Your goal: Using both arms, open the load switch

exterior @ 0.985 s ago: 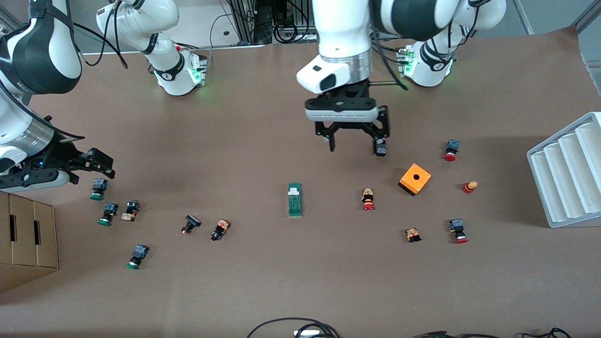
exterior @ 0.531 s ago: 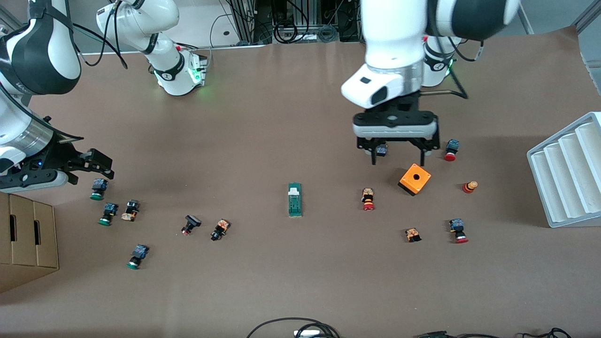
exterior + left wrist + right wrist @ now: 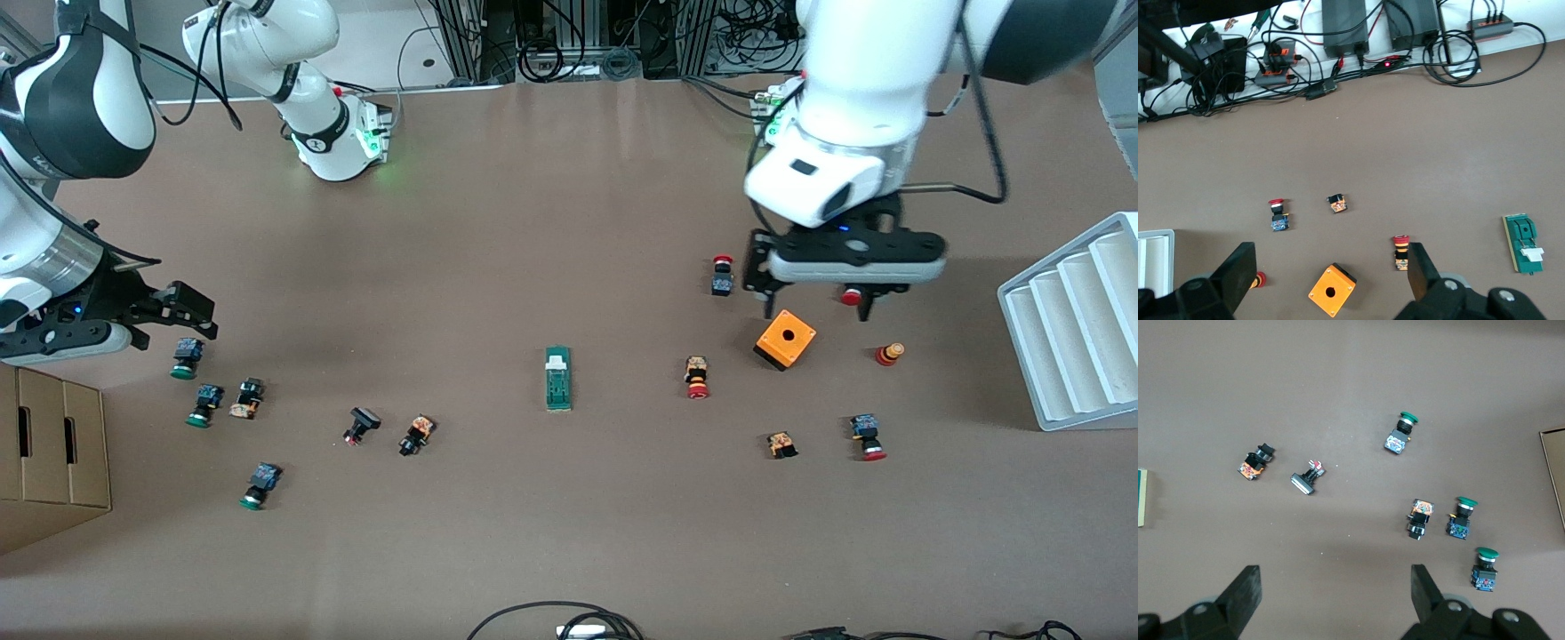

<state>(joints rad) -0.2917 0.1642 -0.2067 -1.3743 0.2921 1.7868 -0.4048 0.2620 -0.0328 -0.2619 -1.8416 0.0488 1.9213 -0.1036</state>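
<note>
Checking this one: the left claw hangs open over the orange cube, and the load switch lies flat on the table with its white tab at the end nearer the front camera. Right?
Not quite. The front view shows the load switch with its white tab at the end farther from the front camera, toward the arms' bases. The rest holds: the left claw hangs open over the orange cube, and the switch lies flat on the table.

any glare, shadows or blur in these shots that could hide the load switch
Front view: even light; faint sheen on the table near the bases, soft shadow under the left gripper, load switch sharp and unshadowed. Left wrist view: switch clear; only the close fingers look soft. Right wrist view: just its edge shows.
</note>
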